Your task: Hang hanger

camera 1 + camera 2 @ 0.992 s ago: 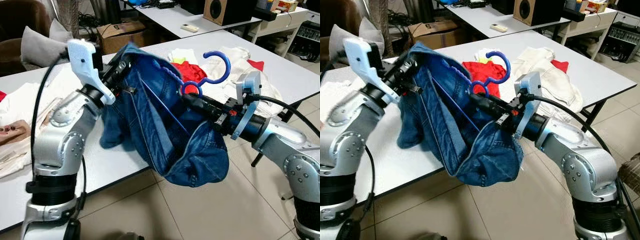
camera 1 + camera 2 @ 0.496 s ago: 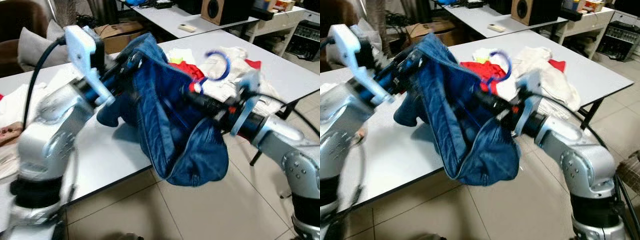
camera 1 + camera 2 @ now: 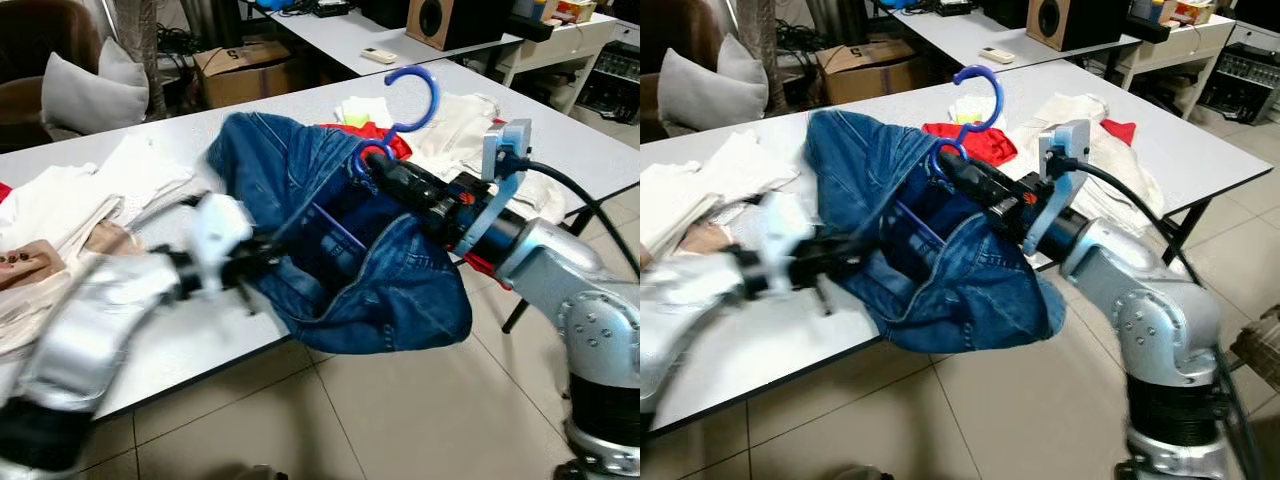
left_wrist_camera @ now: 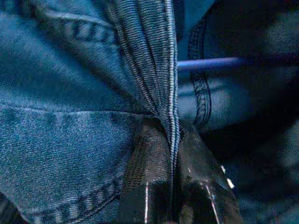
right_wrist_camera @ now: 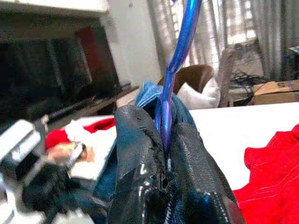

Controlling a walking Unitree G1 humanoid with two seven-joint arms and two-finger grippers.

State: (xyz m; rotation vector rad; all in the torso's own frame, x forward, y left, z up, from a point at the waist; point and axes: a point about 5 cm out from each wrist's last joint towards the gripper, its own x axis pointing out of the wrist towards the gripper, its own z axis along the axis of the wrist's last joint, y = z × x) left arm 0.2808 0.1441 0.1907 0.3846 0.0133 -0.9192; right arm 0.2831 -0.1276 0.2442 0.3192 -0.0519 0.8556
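Blue hanger (image 3: 405,105) clenched in right tool (image 3: 372,170); left tool (image 4: 172,154) pinches denim jeans (image 3: 380,290)

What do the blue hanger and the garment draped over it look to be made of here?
Hanger: likely plastic, with a smooth, glossy, uniformly blue moulded hook, held by the right gripper. Garment: denim with a matte finish, visible twill weave and pale stitched seams where the left gripper pinches it.
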